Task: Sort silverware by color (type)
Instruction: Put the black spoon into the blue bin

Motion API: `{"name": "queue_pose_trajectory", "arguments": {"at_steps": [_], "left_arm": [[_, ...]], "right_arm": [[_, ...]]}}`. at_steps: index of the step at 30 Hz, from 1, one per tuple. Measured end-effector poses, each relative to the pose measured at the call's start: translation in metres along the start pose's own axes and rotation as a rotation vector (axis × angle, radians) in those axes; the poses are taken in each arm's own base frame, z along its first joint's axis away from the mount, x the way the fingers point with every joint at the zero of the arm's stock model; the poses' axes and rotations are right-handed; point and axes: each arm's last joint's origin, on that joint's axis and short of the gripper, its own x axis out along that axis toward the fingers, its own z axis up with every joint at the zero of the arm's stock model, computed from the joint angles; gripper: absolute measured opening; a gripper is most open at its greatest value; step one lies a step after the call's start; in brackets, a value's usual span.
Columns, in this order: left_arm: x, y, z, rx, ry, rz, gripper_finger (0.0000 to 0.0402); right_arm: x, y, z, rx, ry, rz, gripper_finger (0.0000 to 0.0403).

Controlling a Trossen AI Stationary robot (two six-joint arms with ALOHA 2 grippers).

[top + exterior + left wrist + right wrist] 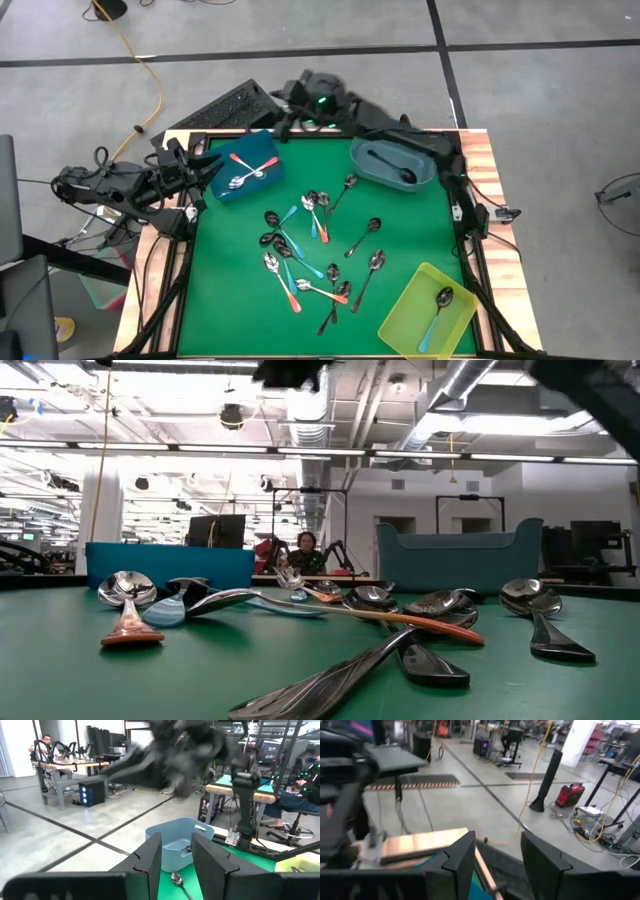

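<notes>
With orange-red-handled spoons lying in the dark blue bin | right gripper above it, fingers apart, empty; left gripper parked, part-open, empty | next: reach into mixed spoon pile mid-mat; single out one handle

Place: robotics lab, open-plan
Ceiling: exposed ducts, strip lights
Floor: grey concrete, taped lines, cables
Background: other arm rigs on workbenches, seated person

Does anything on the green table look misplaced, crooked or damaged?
Nothing looks spilled or damaged. The yellow-green plastic bin sits crooked, diagonal to the green table's edges, at a right-side corner, and so does the dark blue bin at the back left.
</notes>
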Motion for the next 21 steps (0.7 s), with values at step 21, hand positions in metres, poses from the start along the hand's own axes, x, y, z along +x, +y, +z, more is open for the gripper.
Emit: {"name": "queue_pose_trajectory", "arguments": {"at_steps": [21], "left_arm": [[0.009,-0.007,-0.015,0.04,0.099,0.018,0.009]], "right_arm": [[-0.217,0.02,0.055,0.026,0.465,0.205,0.0175]]}}
